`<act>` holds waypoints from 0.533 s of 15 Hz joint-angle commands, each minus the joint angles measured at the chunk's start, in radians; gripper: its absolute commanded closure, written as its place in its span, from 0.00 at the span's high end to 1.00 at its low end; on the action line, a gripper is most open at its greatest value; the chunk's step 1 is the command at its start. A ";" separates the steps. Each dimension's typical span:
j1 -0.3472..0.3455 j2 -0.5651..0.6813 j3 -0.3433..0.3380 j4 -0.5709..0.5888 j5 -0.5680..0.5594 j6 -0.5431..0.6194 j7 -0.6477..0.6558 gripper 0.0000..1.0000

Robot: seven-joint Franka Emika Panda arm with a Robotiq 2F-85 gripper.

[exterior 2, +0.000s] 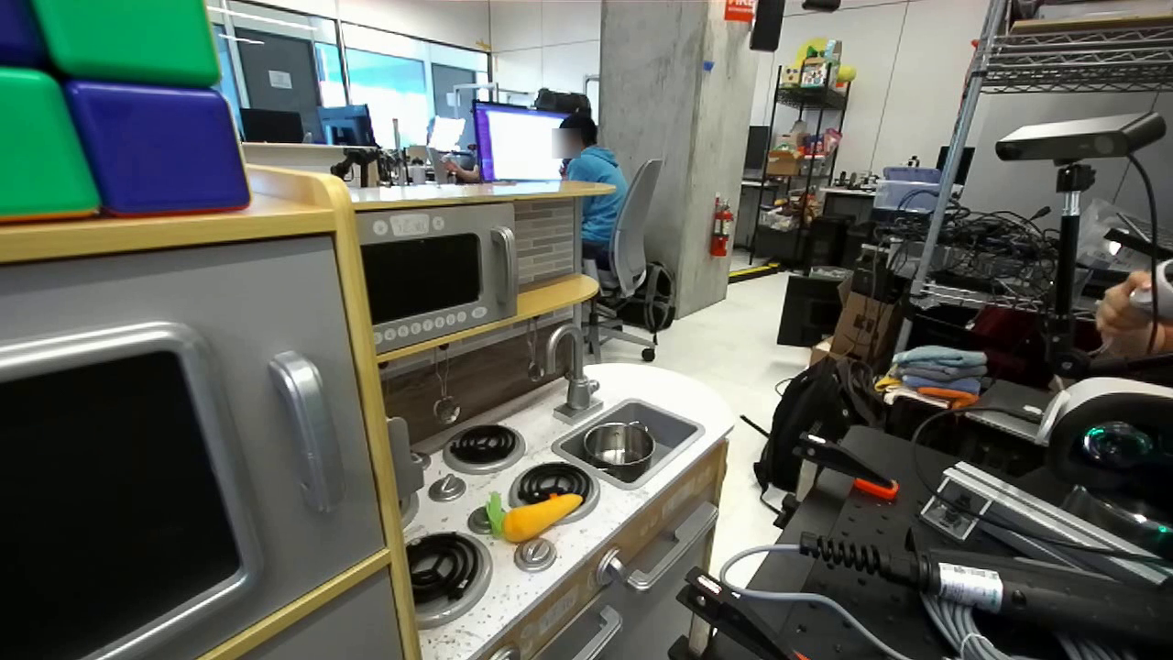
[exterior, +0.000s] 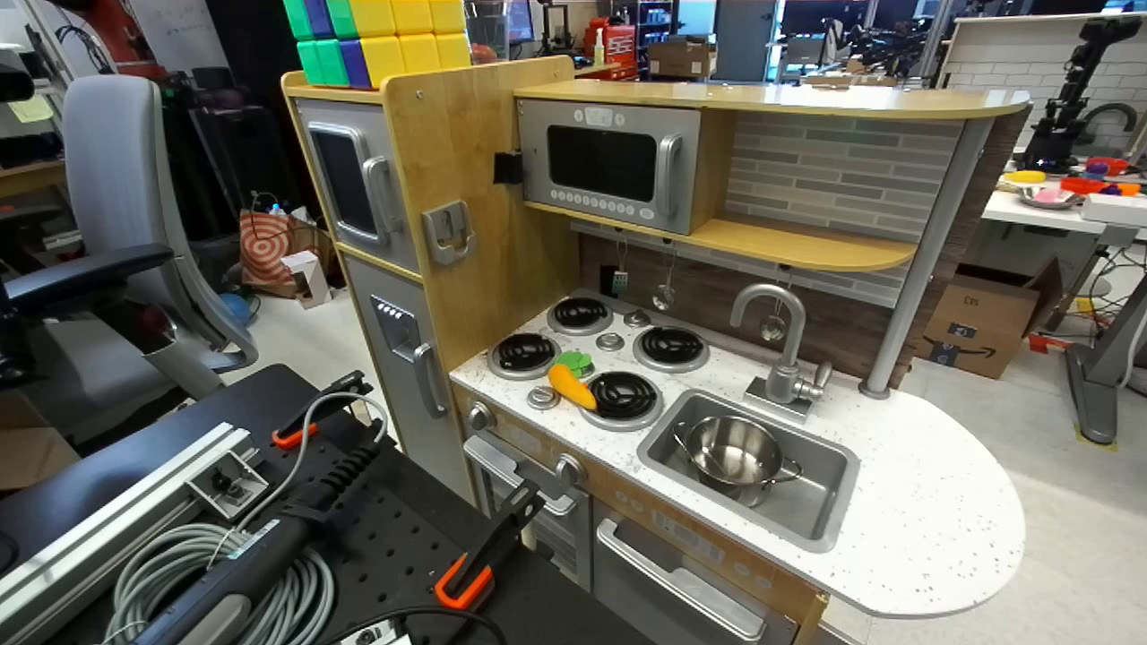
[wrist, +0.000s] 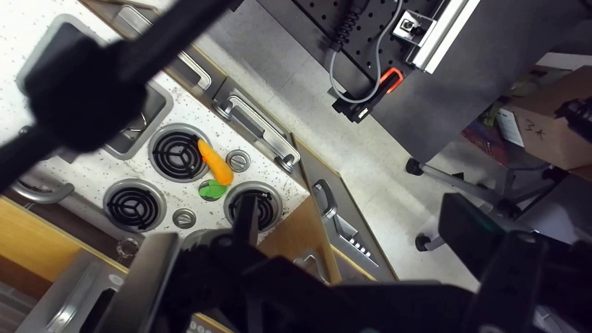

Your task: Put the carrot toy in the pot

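The carrot toy is orange with a green leafy end. It lies on the white counter, its narrow tip over a burner's edge, in both exterior views [exterior: 571, 387] [exterior 2: 541, 518] and in the wrist view [wrist: 216, 165]. The shiny silver pot sits upright in the grey sink basin in both exterior views [exterior: 737, 451] [exterior 2: 620, 445]. In the wrist view a dark blurred part covers most of the sink and pot. My gripper [wrist: 352, 210] is open and empty in the wrist view, fingers wide apart, above and to one side of the carrot toy. It is out of view in the first exterior view, and its fingers just show at the top edge of the second.
The sink [exterior: 842, 502] has a faucet [exterior: 787, 349] behind it. Burners, knobs and a microwave shelf [exterior: 618, 166] stand around the carrot toy. A tall wooden fridge side [exterior: 488, 224] rises beside the stove. A black table [exterior: 385, 546] with cables and clamps stands in front.
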 commanded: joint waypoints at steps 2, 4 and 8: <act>0.002 0.022 0.002 -0.041 0.017 0.092 0.034 1.00; 0.008 0.055 0.001 -0.105 0.027 0.233 0.039 1.00; 0.035 0.209 0.001 -0.175 0.051 0.393 -0.019 1.00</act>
